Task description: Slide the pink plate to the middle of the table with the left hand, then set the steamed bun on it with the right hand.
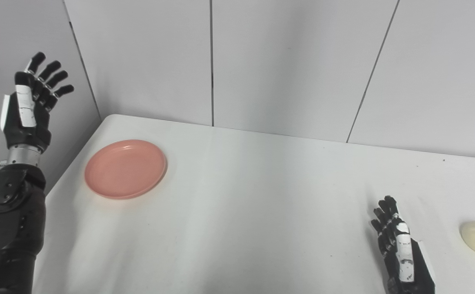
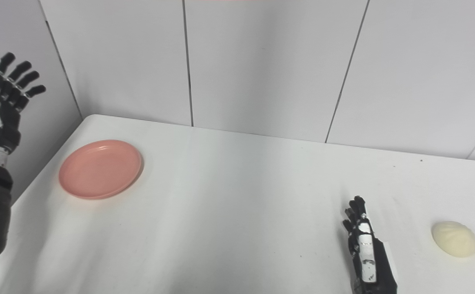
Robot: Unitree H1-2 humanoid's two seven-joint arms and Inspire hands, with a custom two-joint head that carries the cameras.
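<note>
The pink plate [image 1: 125,168] lies empty on the white table [image 1: 254,196], near its left edge. The pale steamed bun [image 2: 454,238] lies on the table at the far right. My left hand [image 1: 31,102] is raised high beside the table's left edge, up and left of the plate, open with fingers spread, holding nothing. My right hand [image 2: 364,245] rests low over the table near the front, left of the bun and apart from it, fingers extended, empty.
Grey wall panels [image 1: 286,61] stand right behind the table's far edge. The table's left edge [image 1: 66,171] runs close by the plate. A wide bare stretch of tabletop lies between the plate and my right hand.
</note>
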